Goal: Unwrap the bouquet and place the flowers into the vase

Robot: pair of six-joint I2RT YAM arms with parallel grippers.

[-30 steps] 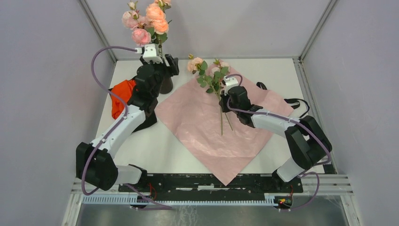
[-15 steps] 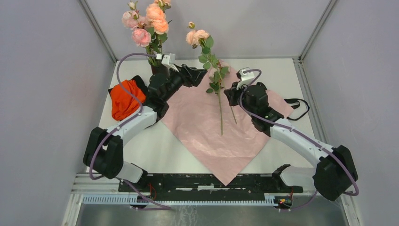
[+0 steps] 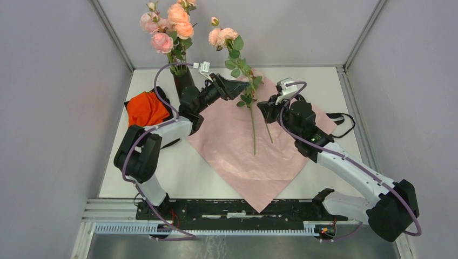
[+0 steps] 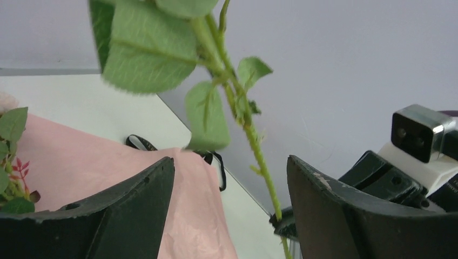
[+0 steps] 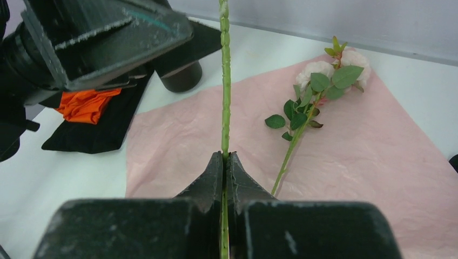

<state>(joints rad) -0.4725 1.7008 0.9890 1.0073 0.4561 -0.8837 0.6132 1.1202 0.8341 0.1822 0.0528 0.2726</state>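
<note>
The black vase (image 3: 182, 82) stands at the back left with several pink and peach flowers (image 3: 167, 21) in it. My right gripper (image 3: 267, 110) (image 5: 226, 156) is shut on the thin green stem (image 5: 225, 81) of one rose (image 3: 222, 36) and holds it upright above the paper. My left gripper (image 3: 238, 86) (image 4: 229, 178) is open beside that stem (image 4: 259, 156), which runs between its fingers (image 4: 135, 216) without touching them. Another rose (image 3: 253, 127) (image 5: 308, 102) lies flat on the spread pink wrapping paper (image 3: 243, 156). The bouquet is unwrapped.
An orange-red cloth (image 3: 145, 108) (image 5: 86, 102) lies on a flat black cloth (image 5: 97, 135) at the left, beside the vase. The black ribbon (image 3: 340, 118) (image 4: 216, 162) lies at the paper's right corner. Grey walls close in the table on three sides.
My left gripper has swung right from the vase to the held stem. My right gripper has lifted its rose and stood it more upright.
</note>
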